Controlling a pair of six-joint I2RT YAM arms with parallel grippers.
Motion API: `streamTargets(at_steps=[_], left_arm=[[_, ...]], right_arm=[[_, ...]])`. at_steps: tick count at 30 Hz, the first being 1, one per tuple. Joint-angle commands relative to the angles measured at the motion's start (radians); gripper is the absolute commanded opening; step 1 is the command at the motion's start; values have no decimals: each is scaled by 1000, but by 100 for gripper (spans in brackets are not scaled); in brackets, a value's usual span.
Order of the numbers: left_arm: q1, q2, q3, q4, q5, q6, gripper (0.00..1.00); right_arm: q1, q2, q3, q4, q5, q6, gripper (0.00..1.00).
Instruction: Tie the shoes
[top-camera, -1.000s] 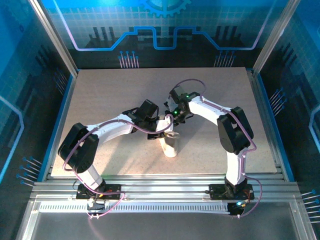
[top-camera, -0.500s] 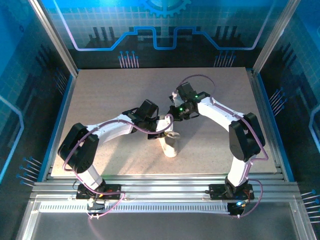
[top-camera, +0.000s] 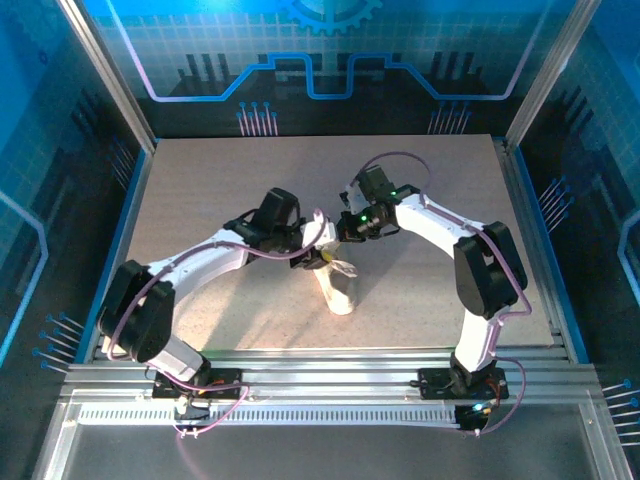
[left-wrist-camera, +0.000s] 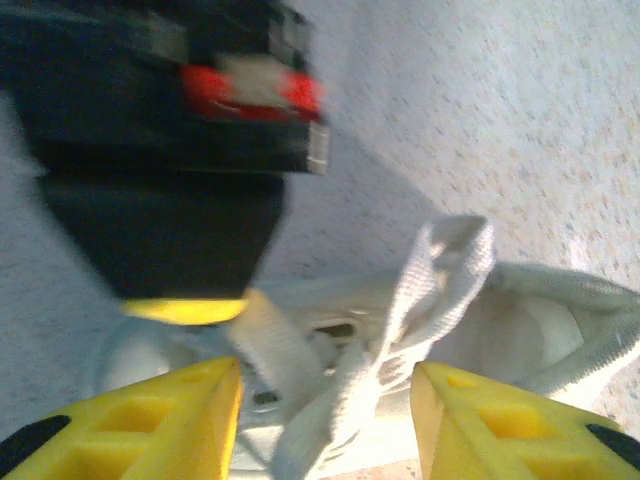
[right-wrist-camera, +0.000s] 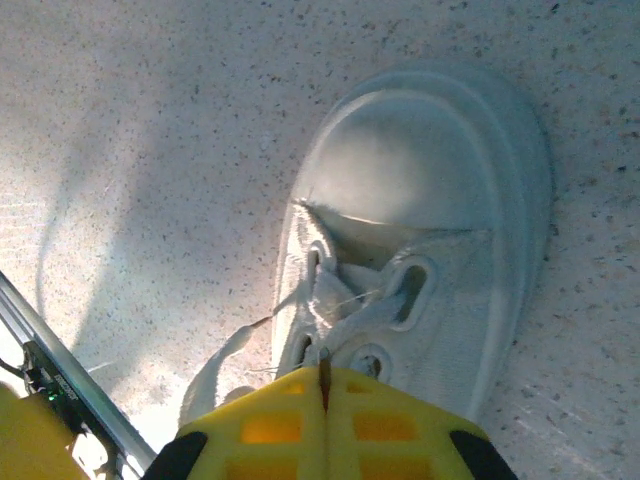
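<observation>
The white sneaker (top-camera: 339, 288) lies near the middle of the table (top-camera: 200, 190). In the overhead view its toe points toward 12 o'clock and its tongue end toward 6. The right gripper (right-wrist-camera: 325, 385) sits over the eyelets at the 12 o'clock end with its yellow fingers pressed together. In the left wrist view a flat lace strand (left-wrist-camera: 262, 340) runs up to its tip, so it appears to be pinching that strand. The left gripper (left-wrist-camera: 322, 390) is at the shoe's 10 o'clock with its fingers spread. A standing lace loop (left-wrist-camera: 445, 265) passes down between them, and nothing is gripped there.

The step in hand looks like catching this second lace so the two can be drawn against each other. To do it well, the left gripper should close low on the loop, near its base where the webbing is doubled. The floppy top would likely fold out of the pads. The right pinch needs to be firm, with its strand lightly taut. The pulls should go apart — toward 9 and 3 o'clock — and level with the table, since nothing visible holds the small shoe down and an upward tug would probably lift or spin it.
</observation>
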Motion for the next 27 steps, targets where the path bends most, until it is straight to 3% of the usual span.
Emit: streamTargets(at_steps=[1,3,6,8,11,19,27], left_arm=[[57,-68,-25,63,86,-105,51],[83,-90,-58,71,91,-116,50],[88,-109,-119,68,81,-99,41],[75,-106,-161,86,79,-96,35],[24,-91,-207,127,15,-57,33],[-7,6,-236,292,-101,-50,42],[-7,34,-219,301,-127,-37,47]], right_arm=[[-19,27,16,-7,-32,-34,0],[-24,37,27,-17,-34,-44,0],[-33,53,41,-23,-42,-57,0],[-38,64,48,-25,-56,-60,0],[-38,74,56,-25,-65,-63,0],[-39,100,85,-51,-51,-85,0],[-41,115,101,-65,-48,-95,0]])
